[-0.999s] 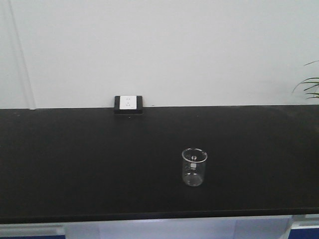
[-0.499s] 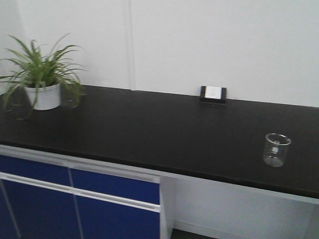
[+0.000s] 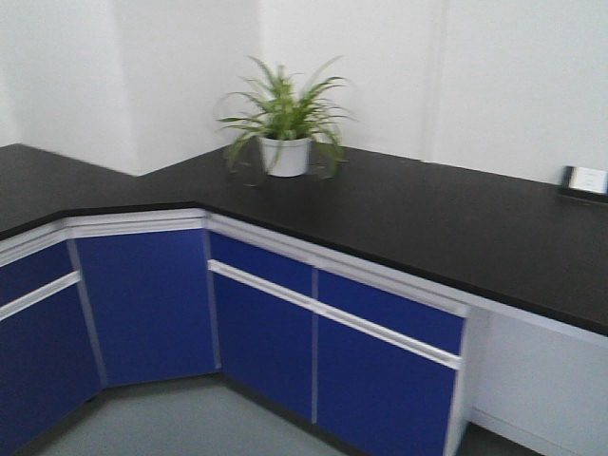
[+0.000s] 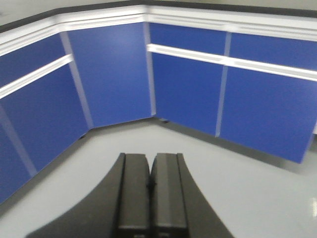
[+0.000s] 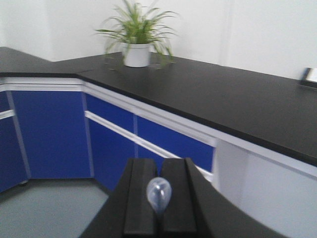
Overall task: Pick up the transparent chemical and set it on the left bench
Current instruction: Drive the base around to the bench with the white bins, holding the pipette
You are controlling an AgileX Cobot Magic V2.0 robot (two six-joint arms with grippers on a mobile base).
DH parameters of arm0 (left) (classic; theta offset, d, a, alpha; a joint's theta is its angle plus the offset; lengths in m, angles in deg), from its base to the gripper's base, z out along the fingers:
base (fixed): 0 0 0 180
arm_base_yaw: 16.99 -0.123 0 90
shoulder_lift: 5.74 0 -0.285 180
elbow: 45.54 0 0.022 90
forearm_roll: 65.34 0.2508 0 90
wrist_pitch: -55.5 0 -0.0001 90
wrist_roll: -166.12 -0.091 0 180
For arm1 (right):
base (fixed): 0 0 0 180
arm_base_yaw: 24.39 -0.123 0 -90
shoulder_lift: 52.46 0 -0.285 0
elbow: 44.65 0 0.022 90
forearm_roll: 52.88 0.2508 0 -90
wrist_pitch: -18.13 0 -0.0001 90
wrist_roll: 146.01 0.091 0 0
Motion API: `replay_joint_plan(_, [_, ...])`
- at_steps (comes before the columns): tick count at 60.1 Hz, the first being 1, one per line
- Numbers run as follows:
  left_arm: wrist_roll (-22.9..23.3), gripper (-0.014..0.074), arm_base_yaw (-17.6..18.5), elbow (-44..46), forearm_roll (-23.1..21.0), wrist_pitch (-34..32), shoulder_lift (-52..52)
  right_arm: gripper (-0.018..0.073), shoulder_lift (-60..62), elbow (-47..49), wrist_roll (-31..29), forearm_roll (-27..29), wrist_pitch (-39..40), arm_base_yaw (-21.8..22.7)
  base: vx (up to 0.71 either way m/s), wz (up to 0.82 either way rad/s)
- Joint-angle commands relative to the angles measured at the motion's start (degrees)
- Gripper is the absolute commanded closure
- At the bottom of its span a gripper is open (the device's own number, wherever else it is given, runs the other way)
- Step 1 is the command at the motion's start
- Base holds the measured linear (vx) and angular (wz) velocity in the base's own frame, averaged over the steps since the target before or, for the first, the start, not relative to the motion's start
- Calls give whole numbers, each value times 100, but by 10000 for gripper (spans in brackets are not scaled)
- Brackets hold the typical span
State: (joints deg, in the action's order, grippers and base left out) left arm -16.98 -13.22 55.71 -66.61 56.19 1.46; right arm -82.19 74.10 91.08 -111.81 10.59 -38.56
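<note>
The right gripper [image 5: 158,166] is pinched narrow on the transparent chemical [image 5: 158,193]. Only a small pale-blue, translucent rounded part of it shows between the pads, and any glass body is hidden. The left gripper [image 4: 150,161] is pressed together with nothing in it, above the floor [image 4: 223,168]. The hold looks slight, so a jolt of the base could let the thing slip and break on the floor. Carried too low toward the left wing [image 3: 38,185] of the counter [image 3: 427,223], it could knock against the edge or the blue cabinets [image 3: 266,332].
</note>
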Motion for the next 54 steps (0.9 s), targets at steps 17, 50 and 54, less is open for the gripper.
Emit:
replay_joint_plan(17, [45, 600, 10, -93, -4, -449, -110, 564, -19, 165, -8, -133, 218, -1, -21, 63])
replay_joint_plan(50, [45, 600, 10, -93, -4, -449, -110, 564, -19, 165, -8, -133, 218, -1, -4, 74])
replay_joint_plan(54, [45, 600, 10, -93, -4, -449, -110, 564, -19, 165, -8, -133, 218, -1, 11, 76])
